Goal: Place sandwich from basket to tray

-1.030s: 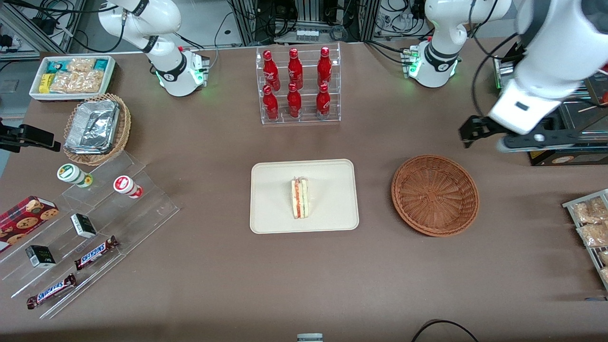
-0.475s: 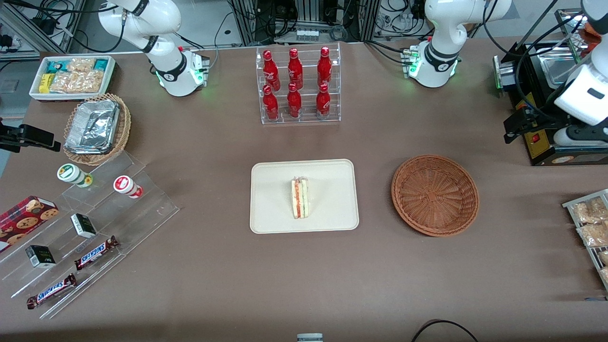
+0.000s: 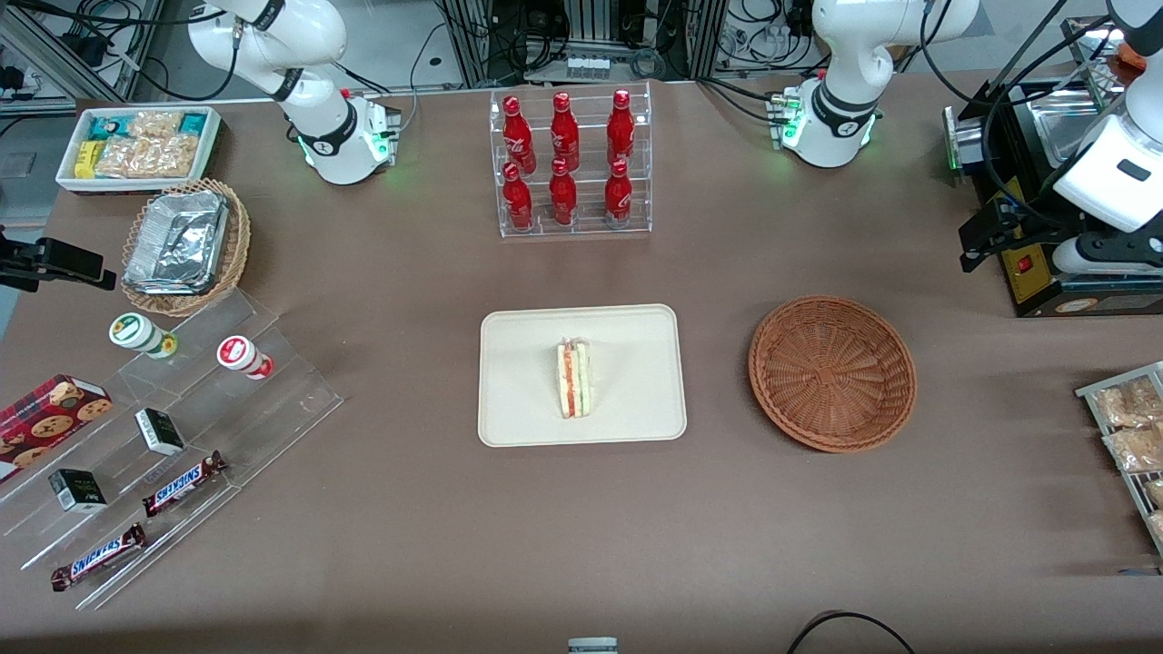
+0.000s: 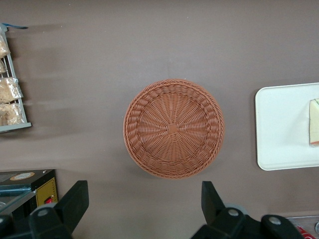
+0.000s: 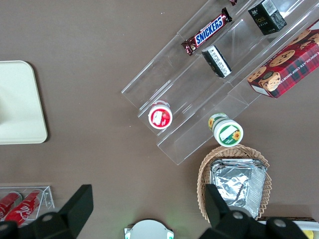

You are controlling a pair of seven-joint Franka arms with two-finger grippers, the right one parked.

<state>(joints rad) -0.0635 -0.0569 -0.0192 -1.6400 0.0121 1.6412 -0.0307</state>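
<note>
Now sandwich [image 3: 573,380] on tray [image 3: 518,381], well apart from end effector [image 4: 142,209], fingers spread, empty

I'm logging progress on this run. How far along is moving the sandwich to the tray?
Done: the wrapped triangular sandwich lies on the cream rectangular tray, and the reddish-brown wicker basket is empty. In hand: nothing; the left gripper is open, high over the table toward the working arm's end. Nothing appears left.

Red-brown woven basket [image 3: 832,373], cream tray [image 3: 518,400] (plain), black gripper [image 4: 142,206].
</note>
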